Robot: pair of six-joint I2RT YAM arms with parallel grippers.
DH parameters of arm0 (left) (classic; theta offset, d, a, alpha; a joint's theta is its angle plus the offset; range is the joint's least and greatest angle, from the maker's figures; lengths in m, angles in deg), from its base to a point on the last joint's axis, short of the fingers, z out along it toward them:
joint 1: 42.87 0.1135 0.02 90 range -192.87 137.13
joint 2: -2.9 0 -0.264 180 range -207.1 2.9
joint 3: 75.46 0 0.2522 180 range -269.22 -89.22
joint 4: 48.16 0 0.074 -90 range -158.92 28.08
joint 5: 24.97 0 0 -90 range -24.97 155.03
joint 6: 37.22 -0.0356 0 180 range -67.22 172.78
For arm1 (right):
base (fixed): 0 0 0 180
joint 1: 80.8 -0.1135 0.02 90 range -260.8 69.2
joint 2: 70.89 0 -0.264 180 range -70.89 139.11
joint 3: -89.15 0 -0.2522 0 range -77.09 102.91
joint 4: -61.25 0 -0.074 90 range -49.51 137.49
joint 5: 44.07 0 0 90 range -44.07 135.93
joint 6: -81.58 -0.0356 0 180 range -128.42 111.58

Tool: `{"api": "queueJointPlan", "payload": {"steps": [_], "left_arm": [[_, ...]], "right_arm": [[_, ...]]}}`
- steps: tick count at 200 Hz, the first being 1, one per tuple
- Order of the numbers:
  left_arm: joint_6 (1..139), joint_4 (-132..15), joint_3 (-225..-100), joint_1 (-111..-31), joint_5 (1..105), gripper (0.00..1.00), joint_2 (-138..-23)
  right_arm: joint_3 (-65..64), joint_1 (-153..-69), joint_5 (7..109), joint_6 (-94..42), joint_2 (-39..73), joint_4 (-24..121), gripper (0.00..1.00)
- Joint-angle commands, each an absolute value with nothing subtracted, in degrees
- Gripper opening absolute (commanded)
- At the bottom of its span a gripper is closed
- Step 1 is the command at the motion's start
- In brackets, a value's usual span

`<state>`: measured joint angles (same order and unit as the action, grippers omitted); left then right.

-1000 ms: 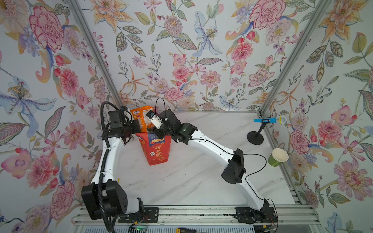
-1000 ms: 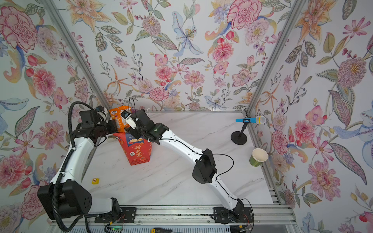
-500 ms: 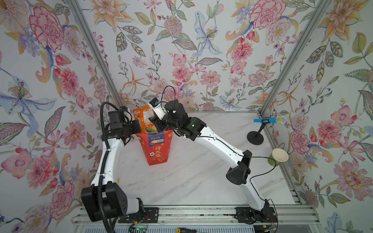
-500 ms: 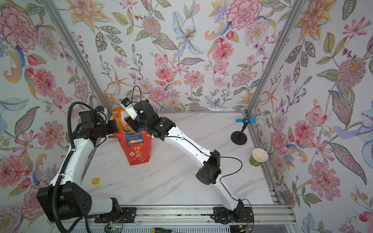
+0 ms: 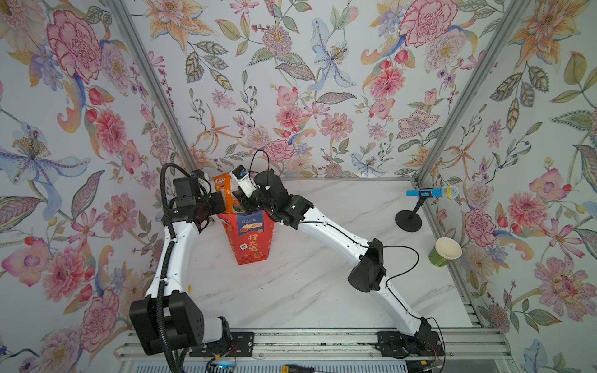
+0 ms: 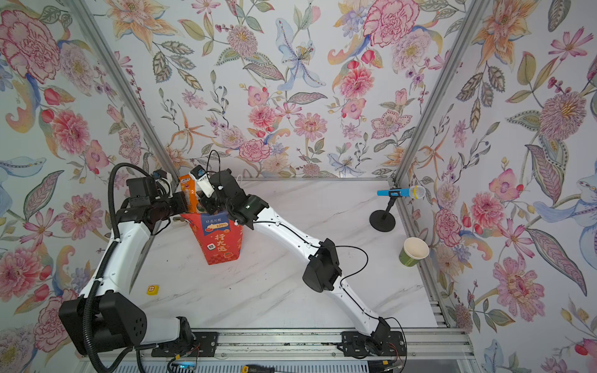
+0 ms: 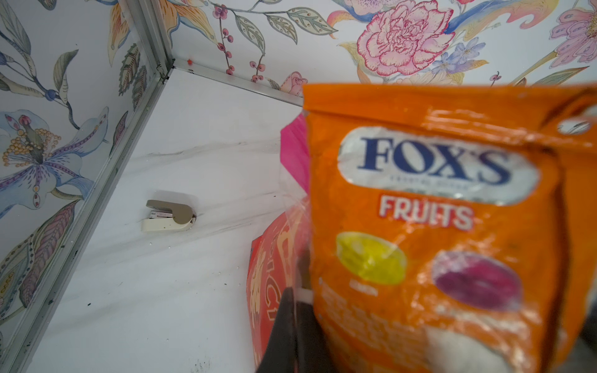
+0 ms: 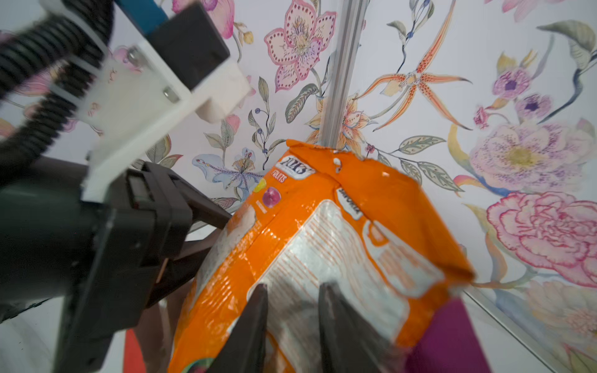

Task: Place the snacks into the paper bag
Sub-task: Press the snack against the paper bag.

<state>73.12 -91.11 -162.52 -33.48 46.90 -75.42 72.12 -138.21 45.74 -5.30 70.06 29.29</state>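
Note:
The red paper bag (image 5: 250,239) (image 6: 219,239) stands upright left of the table's middle. An orange FOX'S Fruits snack packet (image 5: 226,193) (image 6: 188,193) (image 7: 436,226) (image 8: 323,226) sticks up out of its mouth. A magenta packet (image 7: 292,151) and a purple one (image 8: 452,339) show beside it. My left gripper (image 5: 222,202) (image 7: 295,300) is shut on the bag's rim (image 7: 268,274). My right gripper (image 5: 242,202) (image 8: 292,287) hovers at the bag's mouth. Its fingers are narrowly apart against the orange packet's flat back.
A beige stapler (image 7: 168,216) lies on the table behind the bag, near the left wall. A green paper cup (image 5: 444,252) and a blue microphone on a black stand (image 5: 429,193) sit by the right wall. A small yellow tag (image 6: 152,289) lies front left.
My right gripper has risen from inside the bag's mouth and its jaws have narrowed. The left gripper and the bag have stayed put.

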Motion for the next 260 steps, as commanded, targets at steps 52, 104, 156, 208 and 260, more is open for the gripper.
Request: {"api": "queueJointPlan", "payload": {"steps": [52,104,156,208,260], "left_arm": [[71.8,-86.2,-162.5,-33.1,44.4,0.02,-72.0],[71.8,-86.0,-162.6,-33.1,44.4,0.02,-71.3],[72.2,-85.5,-163.0,-33.1,44.3,0.03,-70.6],[72.1,-85.6,-162.8,-33.1,44.3,0.03,-70.7],[71.9,-85.8,-162.9,-33.0,44.6,0.03,-70.9]], "right_arm": [[69.5,-139.7,45.0,-4.9,74.7,22.7,0.20],[62.1,-140.1,44.3,-6.4,73.5,22.7,0.20],[59.2,-138.8,43.4,-8.6,74.1,22.2,0.22],[60.7,-137.2,46.6,-8.2,67.7,22.0,0.39],[54.3,-137.4,49.6,-5.3,56.7,20.6,0.47]]}}
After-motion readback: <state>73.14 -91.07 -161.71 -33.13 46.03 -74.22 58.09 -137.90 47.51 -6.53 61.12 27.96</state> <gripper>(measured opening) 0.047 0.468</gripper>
